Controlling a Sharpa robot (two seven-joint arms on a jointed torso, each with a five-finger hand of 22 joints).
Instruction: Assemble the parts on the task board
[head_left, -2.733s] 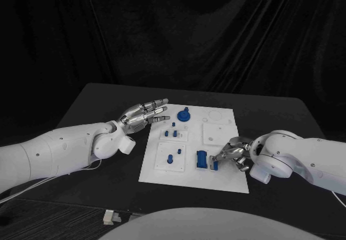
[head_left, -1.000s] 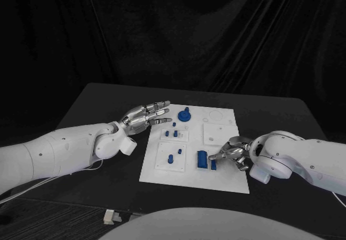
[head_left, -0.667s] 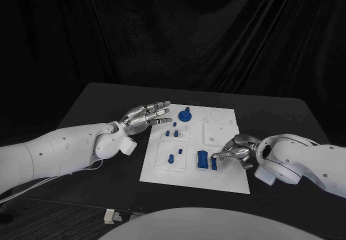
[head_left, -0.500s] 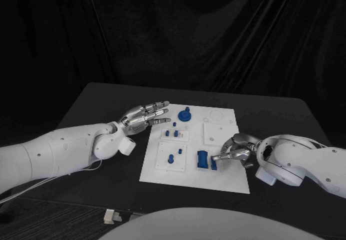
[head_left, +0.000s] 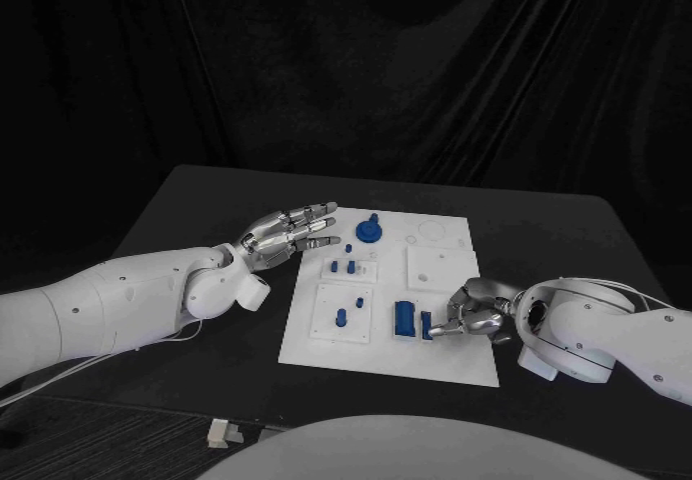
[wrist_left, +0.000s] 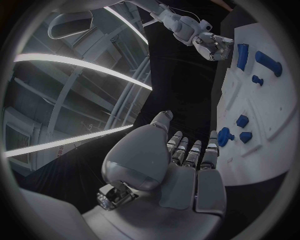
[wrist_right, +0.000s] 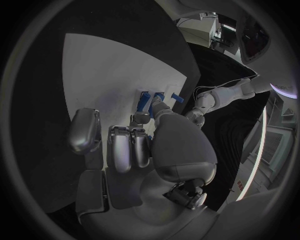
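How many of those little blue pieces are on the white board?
8, possibly more hidden by the right hand: round knobbed piece, one small peg, a peg pair, two more pegs, tall block, and slim piece at the fingers.

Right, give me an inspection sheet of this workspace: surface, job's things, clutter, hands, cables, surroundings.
Surface: black table, with the white task board lying flat in its middle.
Job's things: blue parts on the board: a round knobbed part at the far edge, small pegs behind two more pegs, and a tall block with a narrow piece beside it.
Clutter: a small pale object on the floor at the table's near edge.
Hands: left hand open, fingers spread, beside the board's far left corner; right hand with fingers at the narrow piece, grip unclear.
Cables: a white cable under the left arm.
Surroundings: black curtain behind.
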